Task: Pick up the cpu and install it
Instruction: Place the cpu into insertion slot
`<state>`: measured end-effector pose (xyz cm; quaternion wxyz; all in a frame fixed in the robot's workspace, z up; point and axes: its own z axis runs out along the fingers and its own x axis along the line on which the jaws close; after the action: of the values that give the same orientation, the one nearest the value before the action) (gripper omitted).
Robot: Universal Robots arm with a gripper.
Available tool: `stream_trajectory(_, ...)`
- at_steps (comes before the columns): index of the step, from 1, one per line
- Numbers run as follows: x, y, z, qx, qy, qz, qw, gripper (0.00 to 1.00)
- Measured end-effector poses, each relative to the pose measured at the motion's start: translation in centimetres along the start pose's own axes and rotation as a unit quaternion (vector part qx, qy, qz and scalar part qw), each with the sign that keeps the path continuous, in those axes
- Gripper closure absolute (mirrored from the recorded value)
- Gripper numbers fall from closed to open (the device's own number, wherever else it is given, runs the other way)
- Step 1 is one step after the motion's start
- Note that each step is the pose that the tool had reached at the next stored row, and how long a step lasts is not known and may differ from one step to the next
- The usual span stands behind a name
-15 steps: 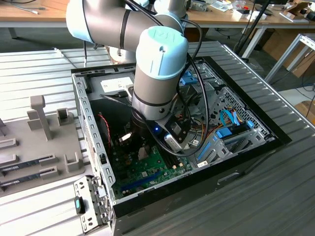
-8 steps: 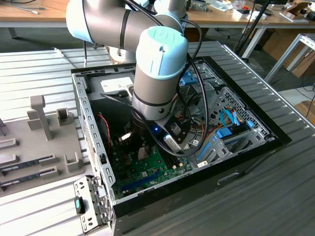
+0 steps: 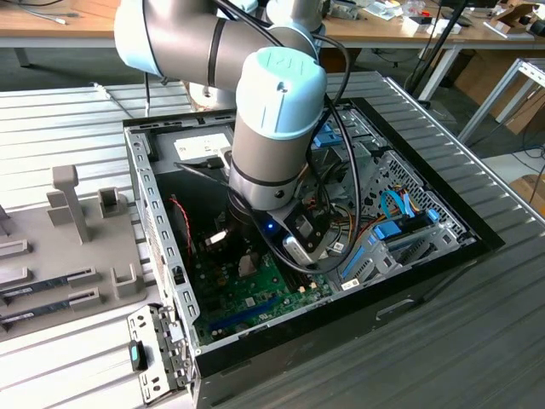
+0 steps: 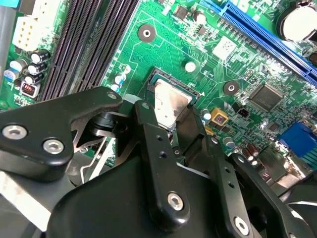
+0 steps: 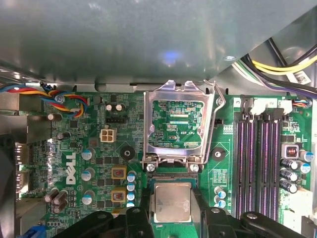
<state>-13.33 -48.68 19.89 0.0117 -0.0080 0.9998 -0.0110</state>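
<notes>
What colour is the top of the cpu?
Pale silvery metal; the cpu between the gripper fingers shows best in the first wrist view.

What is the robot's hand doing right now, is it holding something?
End effector: opening around the cpu, letting go of it on the green board at the open socket.
</notes>
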Motion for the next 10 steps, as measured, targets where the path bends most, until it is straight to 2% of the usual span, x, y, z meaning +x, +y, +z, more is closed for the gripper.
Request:
stream_trajectory(7,0.01,0.01,0.13,-0.0003,0.0001,0.0,1.0,0.56)
stream_trajectory(9,-0.01,0.02,0.19,-0.0008,-0.0006,0.0,1.0,0.45)
stream_trajectory(10,-0.01,0.01,0.15,-0.0003,-0.0002,0.0,1.0,0.45)
